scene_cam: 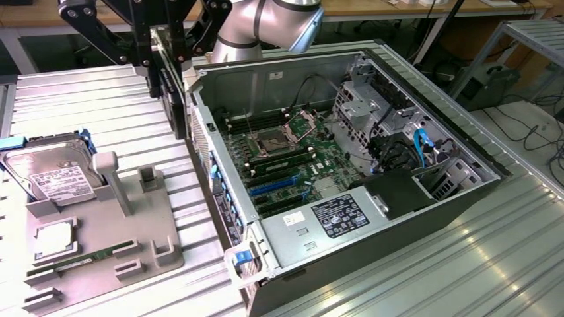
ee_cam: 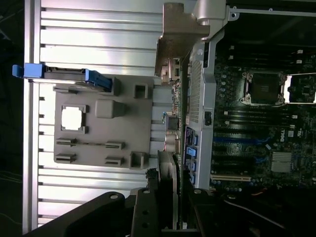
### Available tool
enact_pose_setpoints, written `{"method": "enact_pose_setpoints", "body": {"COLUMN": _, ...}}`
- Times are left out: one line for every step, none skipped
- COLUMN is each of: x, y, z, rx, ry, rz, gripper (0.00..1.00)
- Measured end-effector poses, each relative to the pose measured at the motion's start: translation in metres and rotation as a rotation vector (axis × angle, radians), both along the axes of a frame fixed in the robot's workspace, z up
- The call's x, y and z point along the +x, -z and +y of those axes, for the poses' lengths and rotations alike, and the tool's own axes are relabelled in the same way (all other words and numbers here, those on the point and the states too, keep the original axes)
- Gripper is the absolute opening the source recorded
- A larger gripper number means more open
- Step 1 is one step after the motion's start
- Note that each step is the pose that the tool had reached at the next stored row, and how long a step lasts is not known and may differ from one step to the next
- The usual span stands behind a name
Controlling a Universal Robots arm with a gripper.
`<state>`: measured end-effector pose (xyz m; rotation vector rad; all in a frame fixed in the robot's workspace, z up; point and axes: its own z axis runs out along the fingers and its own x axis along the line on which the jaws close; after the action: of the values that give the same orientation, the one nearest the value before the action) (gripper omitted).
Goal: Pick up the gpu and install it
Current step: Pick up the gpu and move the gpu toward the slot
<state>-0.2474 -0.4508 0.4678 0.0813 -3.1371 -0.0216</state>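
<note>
The gpu (scene_cam: pixel 174 105) hangs upright in the air, a dark card just outside the near wall of the open computer case (scene_cam: pixel 205 132) at the exterior view's upper left. My gripper (scene_cam: pixel 166 66) is shut on its upper part, black linkages spreading above it. In the wrist view the gpu (ee_cam: pixel 171 123) runs edge-on away from my gripper (ee_cam: pixel 172 200), and its silvery bracket (ee_cam: pixel 180 39) is at the far end. The card hovers over the gap between the grey holder and the case wall. The motherboard (scene_cam: pixel 282 152) lies exposed inside, with blue expansion slots (scene_cam: pixel 275 187).
A grey parts holder (scene_cam: pixel 132 244) on the slatted metal table (scene_cam: pixel 105 105) carries a silver hard drive (scene_cam: pixel 53 175), a square processor (scene_cam: pixel 55 239) and a green memory stick (scene_cam: pixel 84 259). The case holds a power supply (scene_cam: pixel 339 214) and drive cages (scene_cam: pixel 397 125).
</note>
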Motion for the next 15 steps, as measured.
{"method": "enact_pose_setpoints", "body": {"x": 0.001, "y": 0.0, "z": 0.0, "rx": -0.0001, "ry": 0.0, "rz": 0.0, "gripper": 0.28}}
{"method": "enact_pose_setpoints", "body": {"x": 0.001, "y": 0.0, "z": 0.0, "rx": 0.0, "ry": 0.0, "rz": 0.0, "gripper": 0.28}}
{"method": "enact_pose_setpoints", "body": {"x": 0.002, "y": 0.0, "z": 0.0, "rx": 0.0, "ry": 0.0, "rz": 0.0, "gripper": 0.28}}
{"method": "enact_pose_setpoints", "body": {"x": 0.002, "y": 0.0, "z": 0.0, "rx": -0.0001, "ry": 0.0, "rz": 0.0, "gripper": 0.28}}
{"method": "enact_pose_setpoints", "body": {"x": 0.003, "y": 0.0, "z": 0.0, "rx": -0.0001, "ry": 0.0, "rz": 0.0, "gripper": 0.28}}
{"method": "enact_pose_setpoints", "body": {"x": 0.004, "y": 0.0, "z": 0.0, "rx": -0.0001, "ry": 0.0, "rz": 0.0, "gripper": 0.28}}
{"method": "enact_pose_setpoints", "body": {"x": 0.005, "y": 0.0, "z": 0.0, "rx": -0.0001, "ry": 0.0, "rz": 0.0001, "gripper": 0.28}}
{"method": "enact_pose_setpoints", "body": {"x": 0.005, "y": 0.0, "z": 0.0, "rx": 0.0, "ry": 0.0, "rz": 0.0, "gripper": 0.28}}
{"method": "enact_pose_setpoints", "body": {"x": 0.006, "y": 0.0, "z": 0.0, "rx": 0.0, "ry": 0.0, "rz": 0.0001, "gripper": 0.28}}
{"method": "enact_pose_setpoints", "body": {"x": 0.007, "y": 0.0, "z": 0.0, "rx": 0.0, "ry": 0.0, "rz": -0.0001, "gripper": 0.28}}
{"method": "enact_pose_setpoints", "body": {"x": 0.008, "y": 0.0, "z": 0.0, "rx": -0.0001, "ry": 0.0, "rz": 0.0, "gripper": 0.28}}
{"method": "enact_pose_setpoints", "body": {"x": 0.008, "y": 0.0, "z": 0.0, "rx": -0.0001, "ry": 0.0, "rz": 0.0, "gripper": 0.28}}
{"method": "enact_pose_setpoints", "body": {"x": 0.009, "y": 0.0, "z": 0.0, "rx": -0.0001, "ry": 0.0, "rz": 0.0, "gripper": 0.28}}
{"method": "enact_pose_setpoints", "body": {"x": 0.01, "y": 0.0, "z": 0.0, "rx": 0.0, "ry": 0.0, "rz": 0.0, "gripper": 0.28}}
{"method": "enact_pose_setpoints", "body": {"x": 0.011, "y": 0.0, "z": 0.0, "rx": 0.0, "ry": 0.0, "rz": 0.0, "gripper": 0.28}}
